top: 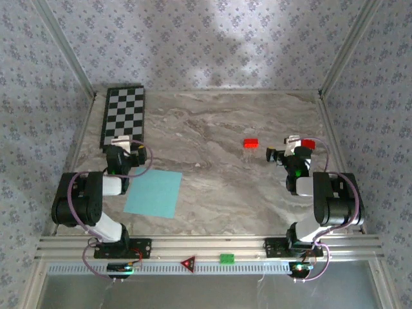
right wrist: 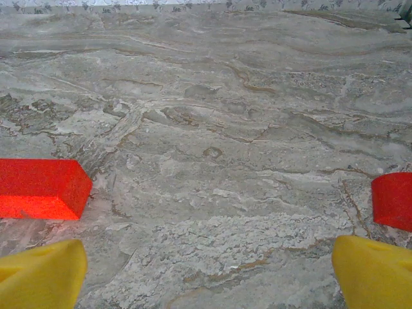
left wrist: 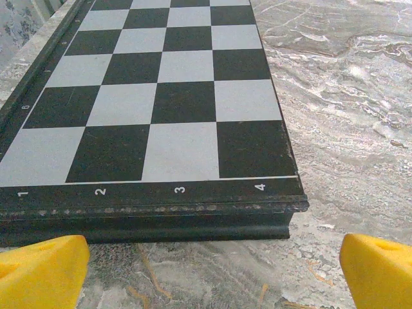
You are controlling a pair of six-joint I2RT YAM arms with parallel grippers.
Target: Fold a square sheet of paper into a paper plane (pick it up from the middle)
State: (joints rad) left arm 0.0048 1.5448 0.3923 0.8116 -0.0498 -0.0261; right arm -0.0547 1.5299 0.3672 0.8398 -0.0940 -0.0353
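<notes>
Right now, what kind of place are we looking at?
Probably a lab robot cell, not a home: a marble-pattern table boxed in by aluminium frame rails, patterned backdrop walls, and staged props: a chessboard, a light blue paper sheet, red blocks.

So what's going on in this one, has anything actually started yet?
Nothing is being handled yet. The light blue paper sheet lies flat and unfolded on the table, close to the left pincer. That pincer is open and faces the edge of the chessboard. The right pincer is open over bare marble, with a red block on either side. Neither holds anything.
</notes>
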